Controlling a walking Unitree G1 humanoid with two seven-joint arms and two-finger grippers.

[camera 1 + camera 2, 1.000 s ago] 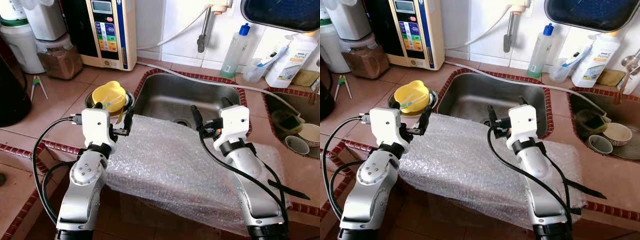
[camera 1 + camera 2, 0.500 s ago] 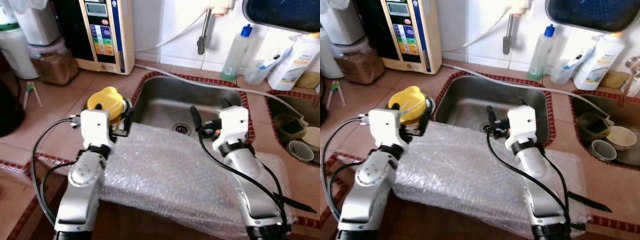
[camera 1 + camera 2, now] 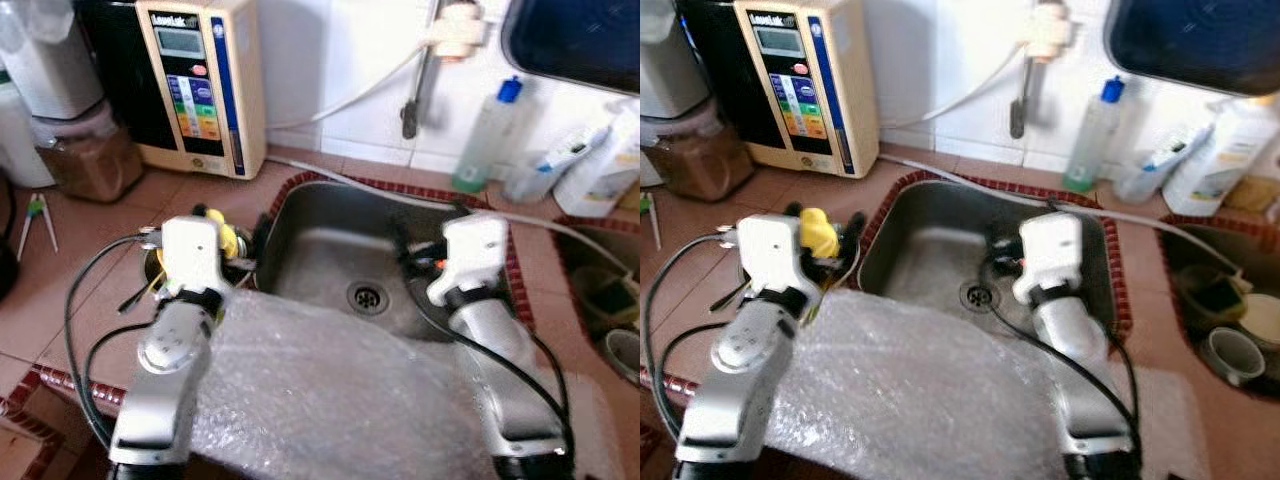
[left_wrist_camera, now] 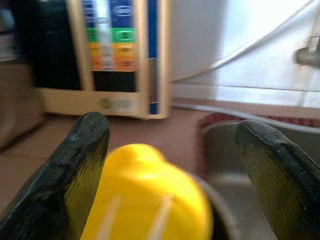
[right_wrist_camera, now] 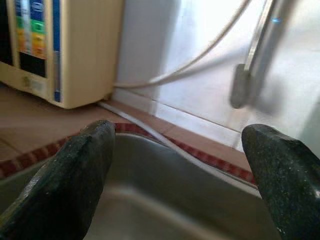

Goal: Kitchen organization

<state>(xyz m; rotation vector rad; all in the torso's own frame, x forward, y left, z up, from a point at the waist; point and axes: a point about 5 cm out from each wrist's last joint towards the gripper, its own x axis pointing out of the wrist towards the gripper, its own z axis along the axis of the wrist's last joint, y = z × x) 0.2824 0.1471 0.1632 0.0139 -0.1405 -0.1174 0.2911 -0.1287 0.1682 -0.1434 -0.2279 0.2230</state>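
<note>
Left wrist view: the left gripper [image 4: 170, 165] is hovering with fingers spread wide apart, the yellow lid [image 4: 147, 200] sitting low between them on its bowl [image 3: 160, 268], just left of the sink [image 3: 340, 250]. The right gripper [image 5: 182, 170] is hanging over the sink, fingers apart and empty. A good grasp probably means lowering squarely over the lid before closing, keeping clear of the bubble wrap [image 3: 330, 400] nearby.

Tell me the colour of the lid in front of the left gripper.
Yellow lid, clearest in the left wrist view.
</note>
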